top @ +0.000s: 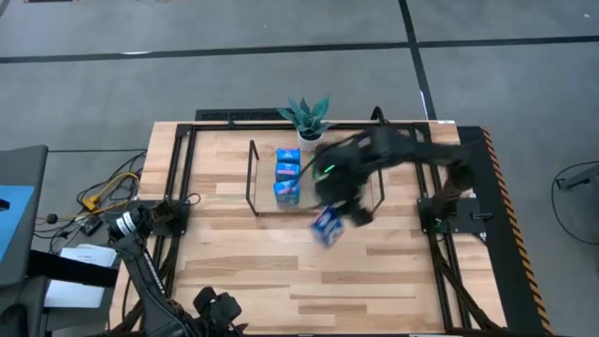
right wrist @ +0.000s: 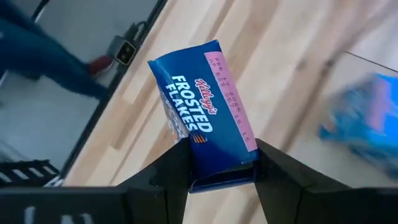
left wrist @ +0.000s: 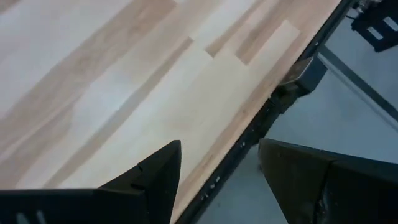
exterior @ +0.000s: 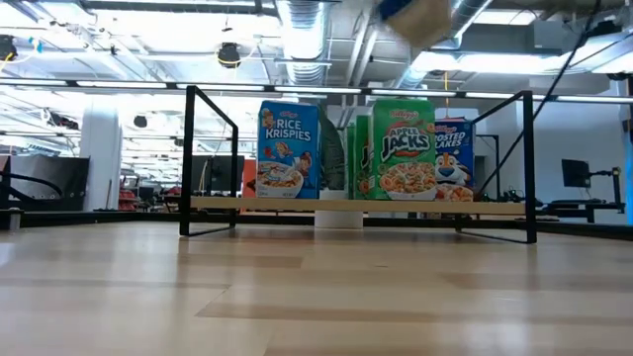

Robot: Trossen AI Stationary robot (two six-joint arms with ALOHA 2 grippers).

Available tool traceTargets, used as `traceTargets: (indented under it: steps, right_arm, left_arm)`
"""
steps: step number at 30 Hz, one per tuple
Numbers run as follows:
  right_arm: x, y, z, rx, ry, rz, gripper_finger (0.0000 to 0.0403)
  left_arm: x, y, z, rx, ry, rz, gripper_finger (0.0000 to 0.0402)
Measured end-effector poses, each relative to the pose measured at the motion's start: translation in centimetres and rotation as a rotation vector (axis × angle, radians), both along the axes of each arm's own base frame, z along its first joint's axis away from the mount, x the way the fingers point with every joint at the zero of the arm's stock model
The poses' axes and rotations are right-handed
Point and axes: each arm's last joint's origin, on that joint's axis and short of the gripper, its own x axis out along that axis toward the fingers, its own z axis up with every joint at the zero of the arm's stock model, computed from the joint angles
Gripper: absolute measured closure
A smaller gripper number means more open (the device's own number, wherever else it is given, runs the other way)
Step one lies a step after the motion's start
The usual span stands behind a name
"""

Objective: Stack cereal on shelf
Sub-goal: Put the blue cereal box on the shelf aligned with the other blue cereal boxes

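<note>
I saw the right gripper (right wrist: pixel 214 165), jaws clamped on a blue cardboard Frosted Flakes box (right wrist: pixel 205 102), just beside the black-wire-framed light-wood shelf (top: pixel 251 178); left gripper (left wrist: pixel 217 180) jaws part open.

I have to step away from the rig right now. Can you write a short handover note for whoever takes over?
Right gripper: shut on a blue Frosted Flakes box, held in the air near the shelf's front edge.
Left gripper: open, empty, waiting at the table's near left edge.
Done: several boxes stand on the shelf, among them Rice Krispies and Apple Jacks.
Left: place the held box on the shelf. No other loose boxes are visible on the table.
</note>
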Motion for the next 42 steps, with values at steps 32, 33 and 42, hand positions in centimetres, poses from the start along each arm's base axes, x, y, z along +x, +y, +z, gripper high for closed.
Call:
traceTargets:
  steps: [32,33,42]
  right_arm:
    - [-16.5,-7.0,-7.5,-0.096,-0.155,-0.765,0.0227]
    - [-16.3,-7.1,-7.8,-0.098,-0.143,-0.764,0.0228]
    - [-15.0,-7.4,-10.0,-0.095,-0.125,-0.766,0.0215]
  left_arm:
    - [3.6,3.3,0.0,0.178,-0.013,0.017,0.0198]
    - [3.6,3.4,0.0,0.178,-0.012,0.019,0.0198]
    - [3.7,3.4,0.0,0.184,-0.006,0.007,0.0198]
